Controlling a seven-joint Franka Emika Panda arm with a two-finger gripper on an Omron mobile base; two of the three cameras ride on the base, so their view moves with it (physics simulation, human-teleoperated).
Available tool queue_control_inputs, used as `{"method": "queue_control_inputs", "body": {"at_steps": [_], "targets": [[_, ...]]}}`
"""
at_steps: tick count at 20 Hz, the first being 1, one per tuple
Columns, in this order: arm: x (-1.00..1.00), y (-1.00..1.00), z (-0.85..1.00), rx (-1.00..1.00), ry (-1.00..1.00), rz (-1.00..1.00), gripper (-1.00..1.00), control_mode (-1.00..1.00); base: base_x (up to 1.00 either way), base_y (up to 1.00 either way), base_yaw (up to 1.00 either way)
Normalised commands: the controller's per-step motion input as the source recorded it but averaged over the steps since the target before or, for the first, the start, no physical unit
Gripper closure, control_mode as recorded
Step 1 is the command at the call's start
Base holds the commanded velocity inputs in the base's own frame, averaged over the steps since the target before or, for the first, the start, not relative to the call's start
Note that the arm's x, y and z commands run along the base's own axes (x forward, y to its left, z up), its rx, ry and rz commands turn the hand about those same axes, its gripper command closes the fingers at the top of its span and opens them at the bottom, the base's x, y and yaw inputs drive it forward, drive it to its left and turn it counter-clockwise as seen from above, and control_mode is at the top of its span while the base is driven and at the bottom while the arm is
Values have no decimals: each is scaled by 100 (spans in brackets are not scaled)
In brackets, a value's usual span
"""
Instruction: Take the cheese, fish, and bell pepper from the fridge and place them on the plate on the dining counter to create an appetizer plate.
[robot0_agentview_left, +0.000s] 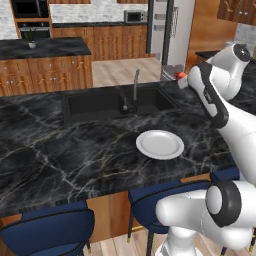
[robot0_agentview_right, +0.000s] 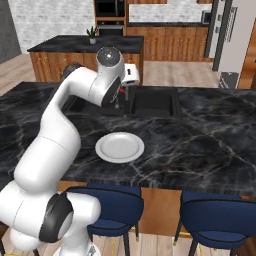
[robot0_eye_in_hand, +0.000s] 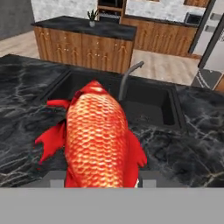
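Fingers (robot0_eye_in_hand: 98, 181) clamp the fish (robot0_eye_in_hand: 97, 140) above the dining counter (robot0_eye_in_hand: 192, 148) (sink (robot0_eye_in_hand: 148, 103) edge ahead).

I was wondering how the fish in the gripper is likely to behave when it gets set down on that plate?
The fish looks rigid, holding its shape between the gripper's jaws, so it probably won't flop. Its rounded body may rock or roll sideways on the flat plate. The scaly surface looks glossy, so it could slide a little.

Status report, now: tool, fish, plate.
Tool shut on the fish, held above the dining counter near the sink. Plate bare on the counter, short of the tool. Nothing between fish and plate.
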Motion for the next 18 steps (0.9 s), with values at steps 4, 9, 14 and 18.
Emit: {"method": "queue_control_inputs", "body": {"at_steps": [4,9,14,18], "targets": [[4,3,-62,0,23,6,100,-100,0,0,0],[-11,0,-84,0,33,5,100,-100,0,0,0],[0,2,-68,0,29,2,100,-100,0,0,0],[1,0,-45,0,13,0,100,-100,0,0,0]]}}
